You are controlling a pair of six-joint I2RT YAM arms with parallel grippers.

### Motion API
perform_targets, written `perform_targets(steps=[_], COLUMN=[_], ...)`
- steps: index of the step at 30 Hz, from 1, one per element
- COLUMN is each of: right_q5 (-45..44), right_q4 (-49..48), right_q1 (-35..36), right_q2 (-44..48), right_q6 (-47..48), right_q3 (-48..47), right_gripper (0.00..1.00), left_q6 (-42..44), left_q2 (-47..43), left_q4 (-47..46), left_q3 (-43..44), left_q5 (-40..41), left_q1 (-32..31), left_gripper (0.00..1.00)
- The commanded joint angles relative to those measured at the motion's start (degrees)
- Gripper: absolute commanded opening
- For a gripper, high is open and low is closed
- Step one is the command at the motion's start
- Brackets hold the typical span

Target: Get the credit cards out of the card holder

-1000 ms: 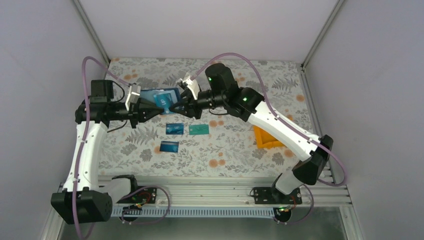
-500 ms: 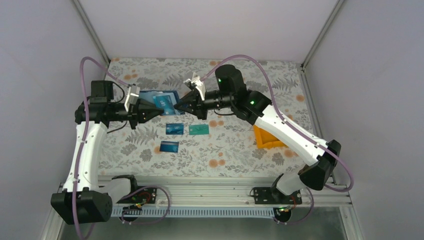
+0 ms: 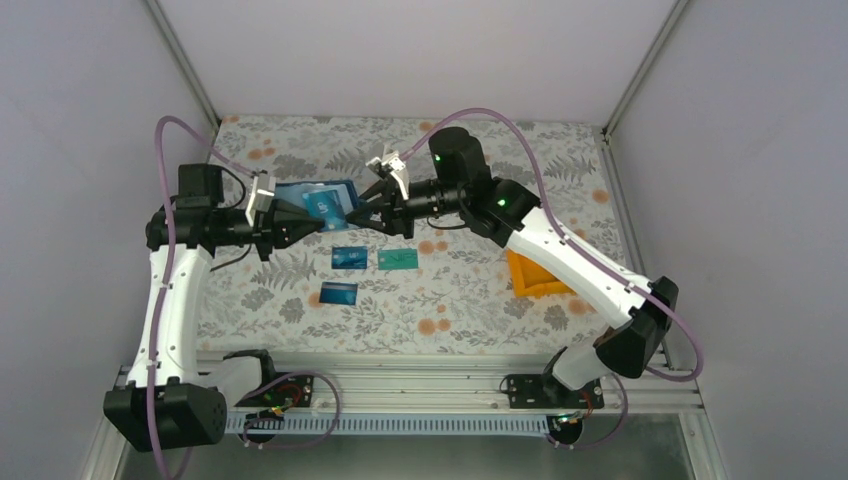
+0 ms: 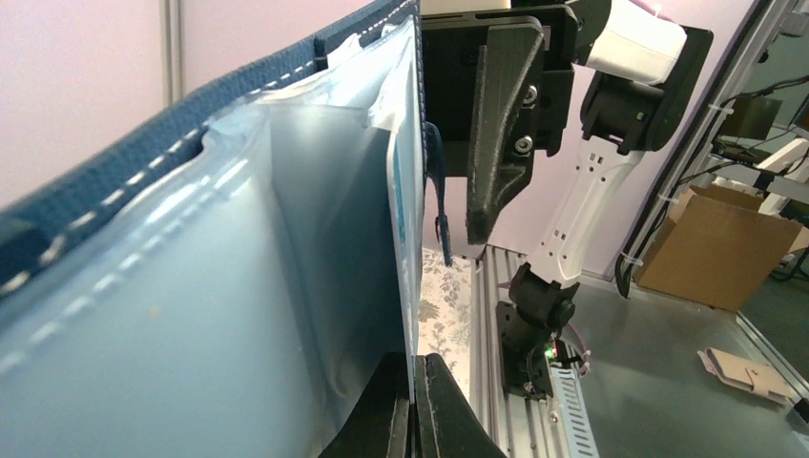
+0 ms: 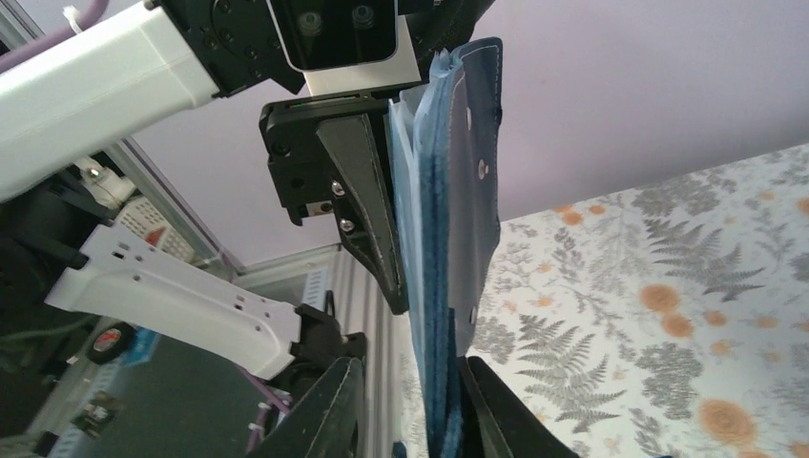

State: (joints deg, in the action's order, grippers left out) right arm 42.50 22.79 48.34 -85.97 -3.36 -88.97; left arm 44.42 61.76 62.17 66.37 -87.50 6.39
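Floral table, your navy holder upright, pale-blue pockets, L gripper clamped on edge, R gripper slightly apart astride it, R arm further right than before.

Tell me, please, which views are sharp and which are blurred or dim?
Top external: evenly lit and sharp, no glare; left wrist: the flat blue pocketed card holder fills the left half of the frame, soft from closeness; right wrist: card holder and floral cloth crisp.

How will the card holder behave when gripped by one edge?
Probably floppy: the card holder bows in the left hand pinch. Its clear pockets bulge and look glossy, so layers may slip. Likely light: one edge pinch holds it aloft.
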Motion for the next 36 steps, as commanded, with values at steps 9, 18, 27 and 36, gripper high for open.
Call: perform_targets(steps=[9,18,27,36], right_q5=[4.11,3.87,4.94,6.38], right_q4=[-4.03,-3.88,-2.18,-1.87], right_q1=[-0.18,-0.51,-1.9,-2.19], right_q2=[-3.29,-2.27,-0.79,-0.96], right_q6=[-2.55,-2.1,-0.7,-0.6], right_q3=[-2.43,-1.66,-1.12,-1.1], right_gripper=[0.16,0.04,0.04,0.04], left_q6=[3.82,3.39,3.56,5.94], left_q2=[-0.34,-0.83,-0.44,0.08], left_q4=[0.21,-0.17,0.89,2.2], left_q3=[0.6,-0.06,1.03,0.58], left_q5=[-4.89,-6.48,-8.16,-8.77], left_q1=[0.46,0.96,3.37,4.05], left_gripper=[0.02,0.15,0.15,0.15])
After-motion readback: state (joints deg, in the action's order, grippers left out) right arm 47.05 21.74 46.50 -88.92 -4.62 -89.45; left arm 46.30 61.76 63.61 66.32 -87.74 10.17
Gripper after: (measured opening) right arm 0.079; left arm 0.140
